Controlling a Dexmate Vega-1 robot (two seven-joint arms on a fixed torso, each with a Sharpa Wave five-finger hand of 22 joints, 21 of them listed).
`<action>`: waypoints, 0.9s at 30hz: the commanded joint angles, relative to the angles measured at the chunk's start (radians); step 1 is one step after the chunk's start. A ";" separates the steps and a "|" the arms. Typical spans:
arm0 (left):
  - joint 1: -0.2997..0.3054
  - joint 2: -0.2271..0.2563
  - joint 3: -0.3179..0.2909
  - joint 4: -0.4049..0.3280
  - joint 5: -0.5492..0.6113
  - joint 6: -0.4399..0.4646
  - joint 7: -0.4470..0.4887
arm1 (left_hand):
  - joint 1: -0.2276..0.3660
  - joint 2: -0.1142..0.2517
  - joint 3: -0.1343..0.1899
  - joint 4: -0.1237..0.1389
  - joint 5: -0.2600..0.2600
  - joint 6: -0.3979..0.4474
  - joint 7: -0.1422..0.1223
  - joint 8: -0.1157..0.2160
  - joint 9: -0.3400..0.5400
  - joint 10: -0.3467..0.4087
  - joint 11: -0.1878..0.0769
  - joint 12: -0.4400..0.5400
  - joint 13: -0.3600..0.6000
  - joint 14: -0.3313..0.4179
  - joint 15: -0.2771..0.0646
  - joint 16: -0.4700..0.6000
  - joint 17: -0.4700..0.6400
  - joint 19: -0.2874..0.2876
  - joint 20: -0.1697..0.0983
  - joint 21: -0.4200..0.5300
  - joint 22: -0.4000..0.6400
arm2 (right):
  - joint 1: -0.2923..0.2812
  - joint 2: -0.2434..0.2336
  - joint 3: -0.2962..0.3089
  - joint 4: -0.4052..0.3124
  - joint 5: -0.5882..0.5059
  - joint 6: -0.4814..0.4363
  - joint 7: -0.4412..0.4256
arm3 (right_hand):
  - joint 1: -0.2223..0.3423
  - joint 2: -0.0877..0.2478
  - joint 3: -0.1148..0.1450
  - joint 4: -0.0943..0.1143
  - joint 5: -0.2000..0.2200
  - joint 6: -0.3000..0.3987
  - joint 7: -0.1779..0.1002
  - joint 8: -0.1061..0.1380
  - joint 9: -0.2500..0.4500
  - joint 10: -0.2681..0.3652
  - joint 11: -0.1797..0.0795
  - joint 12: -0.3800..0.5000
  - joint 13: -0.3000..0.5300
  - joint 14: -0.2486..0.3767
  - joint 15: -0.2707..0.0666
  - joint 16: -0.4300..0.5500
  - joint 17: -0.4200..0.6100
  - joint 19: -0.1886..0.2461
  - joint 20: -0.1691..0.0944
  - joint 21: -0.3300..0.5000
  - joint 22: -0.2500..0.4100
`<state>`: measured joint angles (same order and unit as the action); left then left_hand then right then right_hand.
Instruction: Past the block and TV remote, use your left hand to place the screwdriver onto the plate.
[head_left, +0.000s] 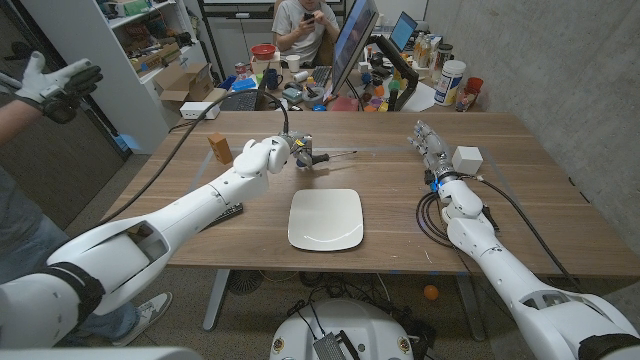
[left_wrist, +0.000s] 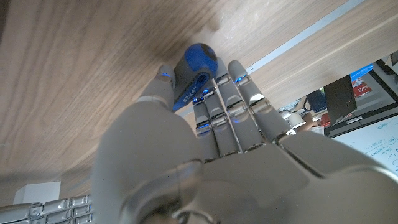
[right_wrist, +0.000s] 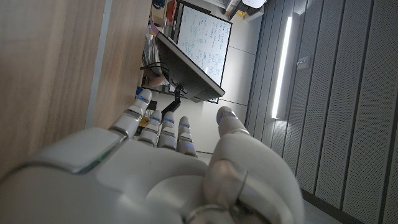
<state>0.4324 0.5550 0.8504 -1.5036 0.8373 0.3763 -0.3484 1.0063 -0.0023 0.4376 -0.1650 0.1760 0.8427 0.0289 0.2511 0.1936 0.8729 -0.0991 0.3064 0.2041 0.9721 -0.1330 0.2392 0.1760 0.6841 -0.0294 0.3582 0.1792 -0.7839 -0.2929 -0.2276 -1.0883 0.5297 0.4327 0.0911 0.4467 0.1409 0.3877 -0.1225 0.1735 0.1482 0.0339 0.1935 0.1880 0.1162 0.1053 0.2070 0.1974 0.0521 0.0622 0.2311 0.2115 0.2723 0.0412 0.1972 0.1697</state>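
Blue handle of the screwdriver (left_wrist: 194, 70) is gripped by the left hand (head_left: 297, 153), its shaft pointing to 3 o'clock over the table (head_left: 400, 190). The white plate (head_left: 326, 218) lies near, at 5 o'clock from this hand. The block (head_left: 219, 148) stands at 9 o'clock of it. The right hand (head_left: 427, 143) holds nothing, fingers loosely apart, beside a white box (head_left: 466, 158).
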 joint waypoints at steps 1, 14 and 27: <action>0.034 0.053 -0.044 -0.106 -0.064 -0.057 -0.006 | 0.085 0.059 0.027 -0.008 0.008 -0.018 0.004 -0.012 0.005 -0.006 0.012 -0.014 0.003 -0.019 0.002 -0.006 0.011 -0.018 0.002 -0.007 0.005 | -0.013 -0.013 -0.005 -0.047 -0.017 -0.015 -0.029 | -0.001 -0.005 -0.005 -0.002 0.002 0.006 -0.006 0.003 0.004 0.011 -0.002 -0.001 0.003 0.008 -0.002 -0.004 0.003 0.001 0.002 -0.004 0.003; 0.082 0.127 -0.100 -0.240 -0.096 -0.112 -0.049 | 0.095 0.061 0.019 -0.006 0.007 -0.034 0.008 -0.023 0.006 -0.025 0.017 -0.027 0.005 -0.036 0.007 -0.010 0.015 -0.036 0.007 -0.015 0.005 | -0.031 -0.019 -0.012 -0.095 -0.033 -0.023 -0.063 | -0.002 -0.005 -0.007 -0.003 0.003 0.007 -0.005 0.003 0.004 0.011 0.000 -0.001 0.003 0.010 -0.002 -0.004 0.003 -0.001 0.002 -0.004 0.003; 0.125 0.182 -0.146 -0.301 -0.117 -0.156 -0.081 | 0.105 0.062 0.001 -0.003 0.006 -0.097 0.018 -0.051 0.008 -0.075 0.035 -0.056 0.011 -0.098 0.035 -0.029 0.018 -0.080 0.021 -0.035 0.007 | -0.068 -0.023 -0.015 -0.154 -0.043 -0.030 -0.107 | -0.001 -0.003 -0.008 -0.004 0.003 0.007 -0.005 0.003 0.004 0.012 -0.002 -0.001 0.003 0.011 -0.001 -0.004 0.003 0.000 0.001 -0.003 0.003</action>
<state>0.5180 0.6867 0.7440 -1.7408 0.7421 0.2669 -0.4055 1.0497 0.0095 0.4451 -0.1653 0.1866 0.7566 0.0456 0.2037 0.1994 0.8045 -0.0696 0.2545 0.2119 0.8825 -0.1002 0.2141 0.1929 0.6154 -0.0070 0.3282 0.1841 -0.8229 -0.3106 -0.2394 -1.1913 0.4980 0.4094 0.0202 0.4468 0.1409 0.3836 -0.1267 0.1735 0.1482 0.0340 0.1935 0.1880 0.1161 0.1052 0.2070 0.1974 0.0520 0.0622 0.2311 0.2114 0.2724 0.0411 0.1972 0.1697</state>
